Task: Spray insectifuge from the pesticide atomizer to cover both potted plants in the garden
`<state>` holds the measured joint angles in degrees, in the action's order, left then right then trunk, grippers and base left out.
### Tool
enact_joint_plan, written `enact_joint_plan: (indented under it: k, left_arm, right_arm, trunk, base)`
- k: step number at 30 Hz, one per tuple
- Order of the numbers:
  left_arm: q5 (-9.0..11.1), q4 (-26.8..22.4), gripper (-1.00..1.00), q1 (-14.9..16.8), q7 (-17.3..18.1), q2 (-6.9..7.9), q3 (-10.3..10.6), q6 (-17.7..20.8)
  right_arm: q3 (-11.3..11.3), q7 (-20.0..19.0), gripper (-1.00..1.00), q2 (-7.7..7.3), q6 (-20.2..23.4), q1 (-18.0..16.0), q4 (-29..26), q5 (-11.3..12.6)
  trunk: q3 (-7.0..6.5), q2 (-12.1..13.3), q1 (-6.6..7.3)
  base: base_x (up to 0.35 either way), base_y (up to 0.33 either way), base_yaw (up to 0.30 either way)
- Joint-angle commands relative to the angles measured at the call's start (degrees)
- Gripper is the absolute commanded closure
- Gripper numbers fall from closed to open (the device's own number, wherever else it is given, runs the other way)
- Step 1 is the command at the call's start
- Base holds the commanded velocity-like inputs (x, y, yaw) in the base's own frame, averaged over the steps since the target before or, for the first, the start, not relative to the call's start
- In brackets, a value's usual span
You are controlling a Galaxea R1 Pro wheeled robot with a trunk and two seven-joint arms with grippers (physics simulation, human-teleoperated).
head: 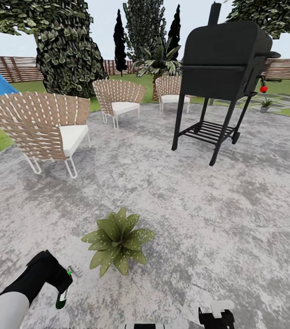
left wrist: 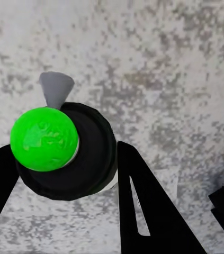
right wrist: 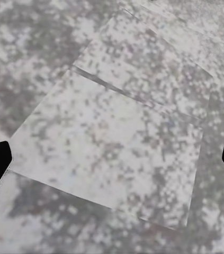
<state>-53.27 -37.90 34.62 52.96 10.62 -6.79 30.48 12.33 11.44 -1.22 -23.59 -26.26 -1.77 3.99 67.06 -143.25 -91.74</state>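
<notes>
Green-labelled pesticide atomizer [head: 64,294] hangs clenched in the left gripper [head: 62,283], potted plant [head: 118,240] at two o'clock. Left wrist: fingers [left wrist: 143,206] grip the bottle; nozzle misaimed could miss leaves. Right wrist: right gripper [right wrist: 112,164] released above paving [right wrist: 112,132].

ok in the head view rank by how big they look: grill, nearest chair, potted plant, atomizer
1. grill
2. nearest chair, well to the left of the grill
3. potted plant, though it is nearer the camera
4. atomizer, partly hidden in the left gripper
</notes>
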Motion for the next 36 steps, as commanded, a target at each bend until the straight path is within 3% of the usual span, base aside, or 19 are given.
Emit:
enact_joint_plan:
  k: [1,13,29,36]
  left_arm:
    - [-0.26,-0.10,1.00,0.02,-0.07,-0.26,-0.21,0.41]
    - [0.30,-0.29,1.00,0.05,-0.31,-0.55,-0.24,0.54]
    - [0.36,-0.67,1.00,0.09,-0.31,-0.51,-0.67,0.63]
    - [0.35,-0.76,1.00,0.08,-0.33,-0.51,-0.76,0.65]
  right_arm:
    - [0.50,0.16,-1.00,-0.01,-0.14,-0.02,0.02,0.41]
    - [0.50,0.16,-1.00,-0.01,-0.14,-0.02,0.02,0.41]
    - [0.50,0.16,-1.00,-0.01,-0.14,-0.02,0.02,0.41]
    - [0.50,0.16,-1.00,-0.01,-0.14,-0.02,0.02,0.41]
  trunk:
    - [0.12,-0.02,0.01]
    - [0.36,-0.02,0.01]
    - [1.00,-0.02,0.01]
    - [1.30,-0.02,0.01]
  base:
    - [0.000,0.000,0.161]
    - [0.028,-0.192,0.044]
    - [-0.097,-0.256,0.118]
    - [0.171,-0.149,0.167]
